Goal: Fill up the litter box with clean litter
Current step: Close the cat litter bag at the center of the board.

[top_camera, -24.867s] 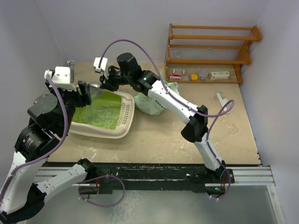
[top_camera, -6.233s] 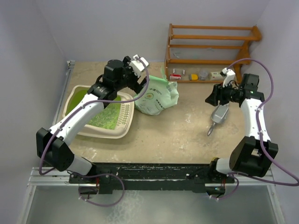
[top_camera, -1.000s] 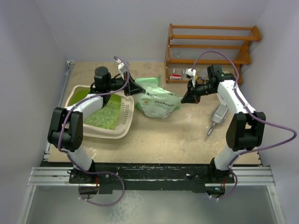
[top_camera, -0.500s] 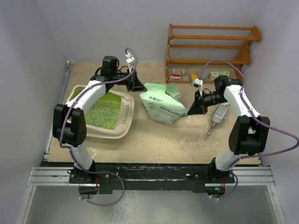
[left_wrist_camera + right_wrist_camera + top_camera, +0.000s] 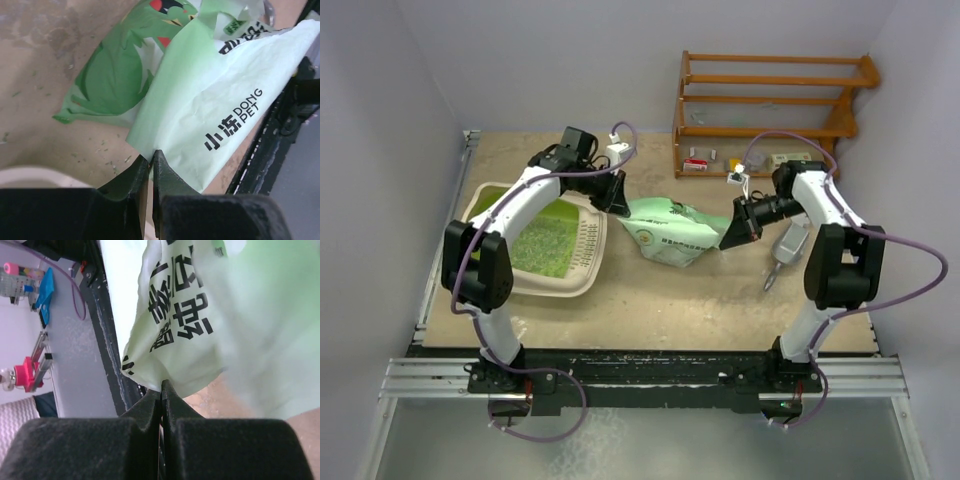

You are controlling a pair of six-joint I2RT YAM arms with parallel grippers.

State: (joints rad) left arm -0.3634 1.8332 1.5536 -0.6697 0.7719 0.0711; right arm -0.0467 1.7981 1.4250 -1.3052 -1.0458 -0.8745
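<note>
Just left of left pincer (image 5: 620, 196), litter box (image 5: 563, 289)

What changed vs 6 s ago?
The right gripper moved from beside the scoop to the bag and pinched its right end; the left gripper shut on its left corner. Bag tipped from upright, stretched between them, shifted right. Unmoved: litter box, scoop.

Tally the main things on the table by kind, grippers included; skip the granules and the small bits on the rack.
litter box: 1
litter bag: 1
metal scoop: 1
wooden rack: 1
grippers: 2, the left gripper and the right gripper, each pinching an edge of the bag
Total: 6
</note>
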